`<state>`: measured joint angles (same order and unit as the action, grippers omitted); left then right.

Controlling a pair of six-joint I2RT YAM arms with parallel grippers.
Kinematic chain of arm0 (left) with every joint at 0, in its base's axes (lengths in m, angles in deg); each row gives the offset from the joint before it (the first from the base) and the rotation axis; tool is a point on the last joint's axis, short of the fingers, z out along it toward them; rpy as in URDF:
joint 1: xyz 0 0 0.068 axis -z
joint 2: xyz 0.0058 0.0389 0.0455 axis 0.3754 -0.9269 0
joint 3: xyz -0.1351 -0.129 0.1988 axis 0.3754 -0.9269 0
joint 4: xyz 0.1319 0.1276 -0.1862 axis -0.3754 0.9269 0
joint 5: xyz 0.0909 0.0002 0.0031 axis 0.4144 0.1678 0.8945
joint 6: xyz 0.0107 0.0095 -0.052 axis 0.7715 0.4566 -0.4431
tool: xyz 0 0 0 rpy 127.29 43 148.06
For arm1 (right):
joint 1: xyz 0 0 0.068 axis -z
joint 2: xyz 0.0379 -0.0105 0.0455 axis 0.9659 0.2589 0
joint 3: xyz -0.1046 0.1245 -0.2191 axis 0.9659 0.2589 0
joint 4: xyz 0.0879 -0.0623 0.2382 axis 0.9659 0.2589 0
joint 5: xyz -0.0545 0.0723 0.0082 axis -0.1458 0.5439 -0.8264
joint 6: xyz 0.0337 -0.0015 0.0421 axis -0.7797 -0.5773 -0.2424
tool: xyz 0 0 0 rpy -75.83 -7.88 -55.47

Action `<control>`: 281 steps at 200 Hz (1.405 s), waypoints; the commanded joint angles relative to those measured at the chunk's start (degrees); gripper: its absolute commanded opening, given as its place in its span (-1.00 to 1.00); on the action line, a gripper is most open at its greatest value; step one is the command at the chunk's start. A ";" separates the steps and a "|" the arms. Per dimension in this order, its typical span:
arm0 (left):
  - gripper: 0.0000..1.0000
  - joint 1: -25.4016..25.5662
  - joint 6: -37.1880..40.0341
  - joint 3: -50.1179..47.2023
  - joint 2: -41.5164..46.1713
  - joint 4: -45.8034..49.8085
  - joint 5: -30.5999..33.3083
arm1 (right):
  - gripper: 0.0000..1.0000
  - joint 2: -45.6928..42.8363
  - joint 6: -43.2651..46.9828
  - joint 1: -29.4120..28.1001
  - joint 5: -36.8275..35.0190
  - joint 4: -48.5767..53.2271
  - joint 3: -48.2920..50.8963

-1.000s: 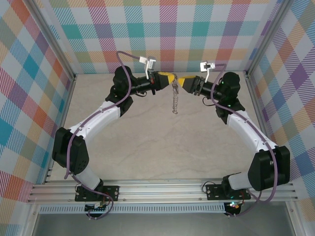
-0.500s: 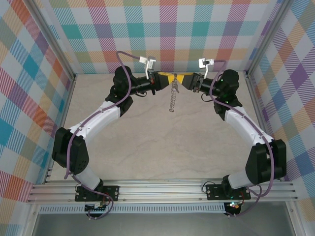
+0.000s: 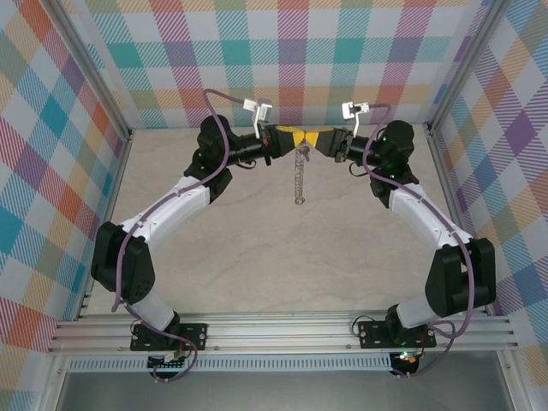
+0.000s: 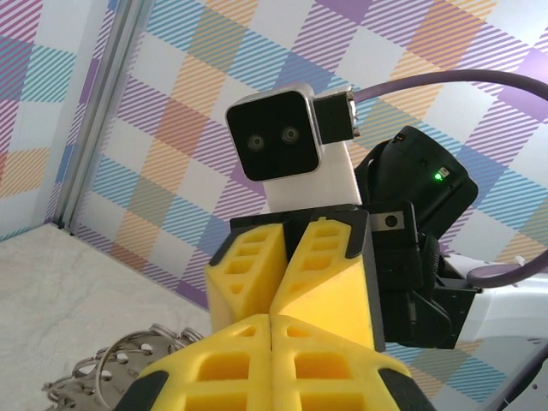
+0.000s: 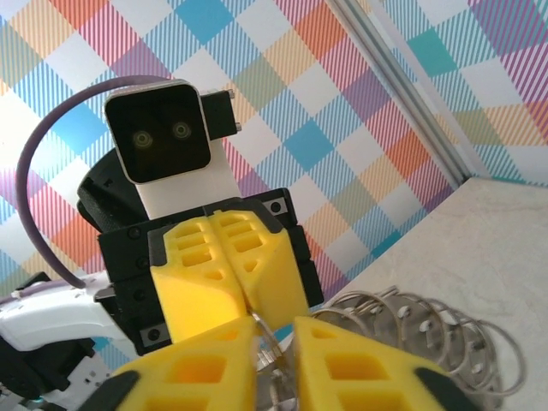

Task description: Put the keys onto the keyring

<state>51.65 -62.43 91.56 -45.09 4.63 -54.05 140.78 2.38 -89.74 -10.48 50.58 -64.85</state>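
Keyring, from above: keyring (image 3: pixel 299 178) hangs as a narrow string of wire loops from the spot where my two grippers meet nose to nose, apparently lifted off the table (image 3: pixel 257 257) so the loops swing free instead of lying flat.
Left gripper, from above: left gripper (image 3: pixel 289 137) points at its partner, tip to tip, which puts the ring's top between us.
Right gripper, from above: right gripper (image 3: pixel 320 139) comes in from the opposite side, level with the left, placed to take a second hold beside the first.
Left jaws, left wrist view: yellow fingers pressed flush, no gap. I judge they pinch the ring's top wire, though the pinch itself is hidden. Loops spill out low on the left, just beside them.
Right fingers, left wrist view: butted against my left tips, under the right wrist's white camera (image 4: pixel 274 137).
Right jaws, right wrist view: narrowed to a slit on a strand of grey metal. It seems to run into the fan of loops just to the right, so I take it for ring wire.
Key: too small to tell apart from that strand.
Purpose, as I judge it: two grips close together, to part one loop.
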 commanded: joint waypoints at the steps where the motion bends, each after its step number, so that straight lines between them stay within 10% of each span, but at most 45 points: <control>1: -1.00 0.72 -0.24 0.80 0.70 -3.34 -0.71 | -0.83 -0.17 0.27 -0.42 1.18 -2.07 -0.54; 281: -0.43 -0.69 16.09 12.71 3.25 44.49 6.84 | -1.00 -3.60 20.48 -0.29 -4.10 33.78 -7.41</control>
<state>51.48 -48.40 101.79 -43.56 44.30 -47.34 138.60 20.33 -90.02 -15.03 83.67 -69.47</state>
